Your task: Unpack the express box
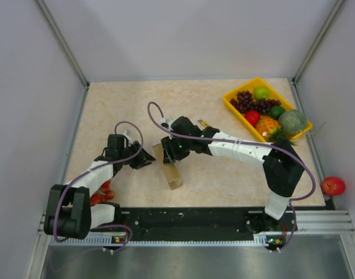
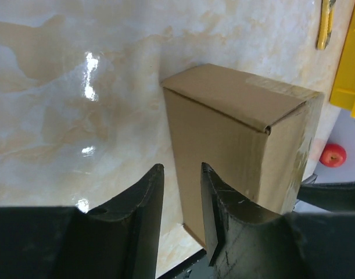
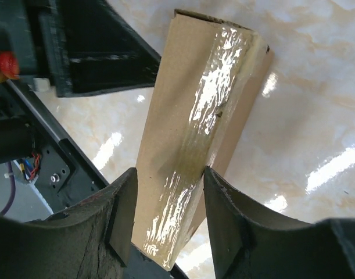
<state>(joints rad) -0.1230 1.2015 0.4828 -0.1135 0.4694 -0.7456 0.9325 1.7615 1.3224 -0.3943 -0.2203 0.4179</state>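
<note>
overhead view faces down; both close wrist views share the express box.

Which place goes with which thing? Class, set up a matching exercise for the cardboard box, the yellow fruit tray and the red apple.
Things:
1. express box
2. yellow tray
3. red apple

Places:
A. far right corner of the table
B. just beyond the table's right edge
C. around the middle of the table, towards its near edge

Pairs: 1-C, 2-A, 3-B

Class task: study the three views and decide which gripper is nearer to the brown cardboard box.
Right. The right gripper straddles the express box, fingers on both sides. The left gripper sits just beside it, empty.
</note>
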